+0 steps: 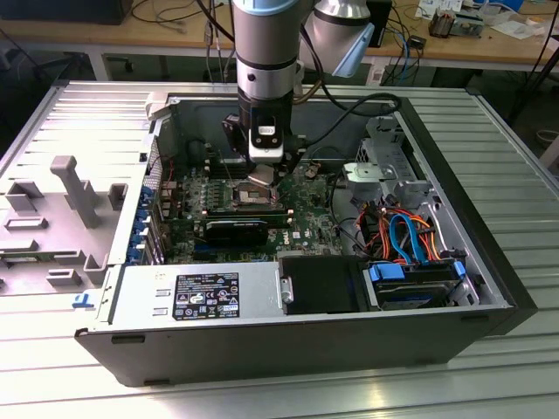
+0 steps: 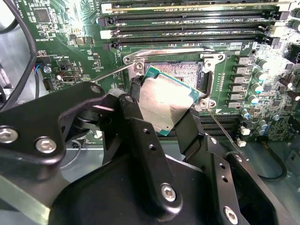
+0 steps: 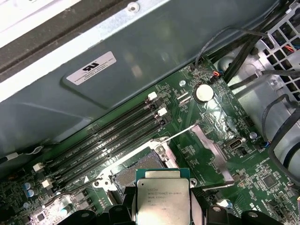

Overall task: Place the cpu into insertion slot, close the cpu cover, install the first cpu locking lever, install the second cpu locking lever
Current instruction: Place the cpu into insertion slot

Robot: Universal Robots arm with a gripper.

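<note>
Dull silver-grey metal caps the cpu (image 2: 166, 101), which is pinched on 2 opposite edges by the black fingers (image 2: 136, 101) of the claw (image 1: 265, 178). The chip is carried tilted, with its green substrate edge showing, and hangs just above the insertion slot (image 2: 182, 70) without resting in it. In the first wrist view the slot's dark square recess lies open, partly hidden behind the held chip. The cpu cover (image 3: 213, 150) stands swung up off the socket at 1 side, and thin wire locking levers (image 2: 112, 71) angle away from the socket frame. Long black memory slots (image 3: 117, 138) run beside the socket on the green motherboard (image 1: 310, 214). In the exterior view the arm reaches straight down into the open computer case (image 1: 262, 349), which lies on its side on the ribbed metal bench (image 1: 515, 218).
</note>
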